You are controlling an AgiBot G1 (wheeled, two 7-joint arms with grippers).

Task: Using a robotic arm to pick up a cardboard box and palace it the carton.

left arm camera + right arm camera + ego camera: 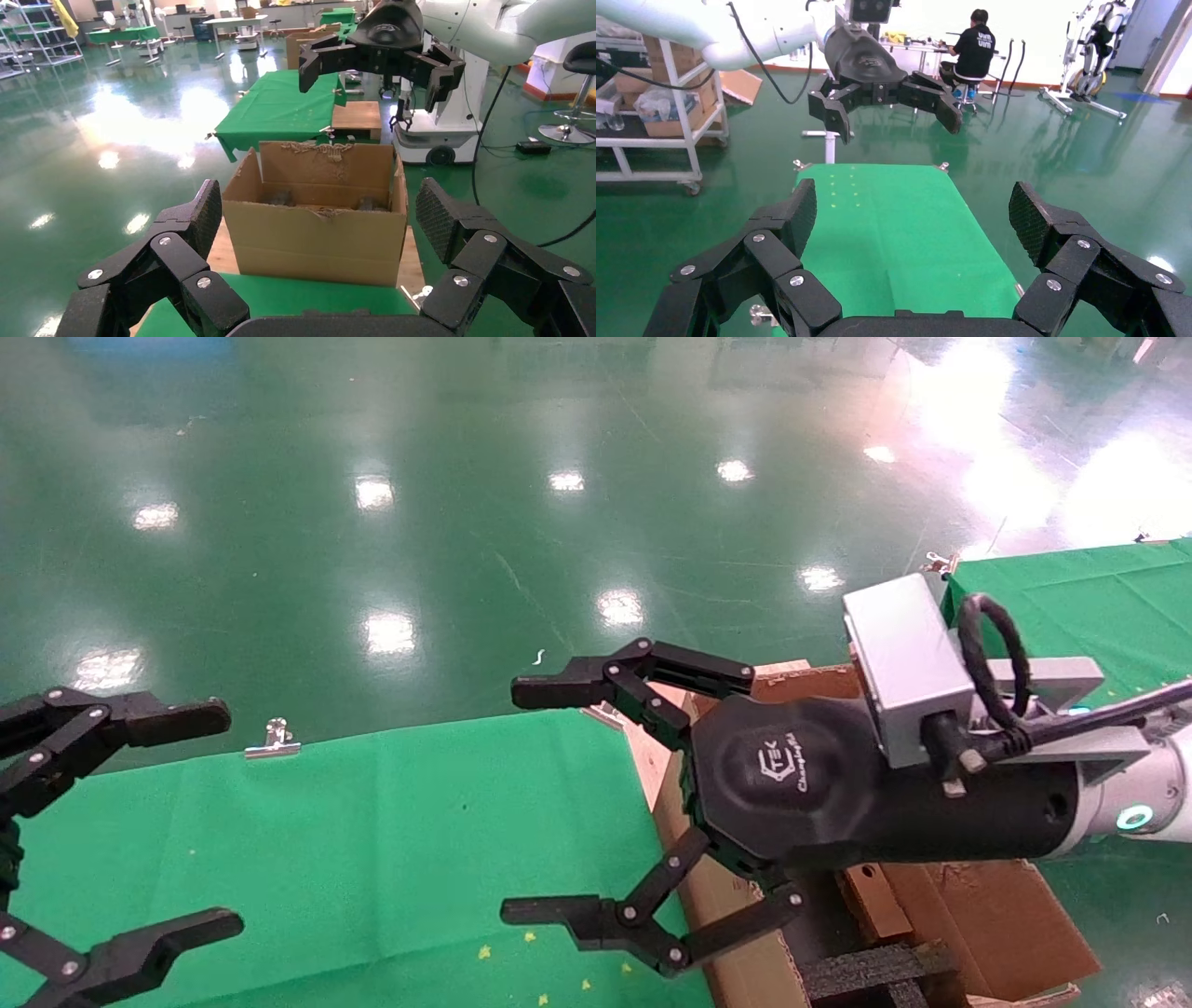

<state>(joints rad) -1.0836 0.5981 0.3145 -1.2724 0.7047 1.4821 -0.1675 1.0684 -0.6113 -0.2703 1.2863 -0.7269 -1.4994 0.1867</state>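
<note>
The right claw (535,803) hangs in the air over the left edge of the carton (987,915), reaching toward 9 o'clock across the green surface (372,840). Its fingers (559,691) are spread wide apart with nothing between them. Behind it sit the black palm, a grey camera block (903,663) and the white arm (1164,784) with its glowing teal ring.

The left claw (121,822) hovers at the 8 o'clock corner of the head view, above the same surface, its fingers also spread wide and holding nothing. From its own camera, the left claw (320,225) looks straight at the carton (316,239), with the right claw (379,63) hanging above and beyond it.

The carton stands at 4 o'clock in the head view, just beside the surface's end, open at the top, with ragged torn flaps and black foam (866,971) inside. A small flat brown box (875,901) with a round hole leans inside the carton, next to the foam, below the right palm.

A metal clip (272,740) grips the far edge of the cloth at 9 o'clock. The floor (466,477) is glossy green.
</note>
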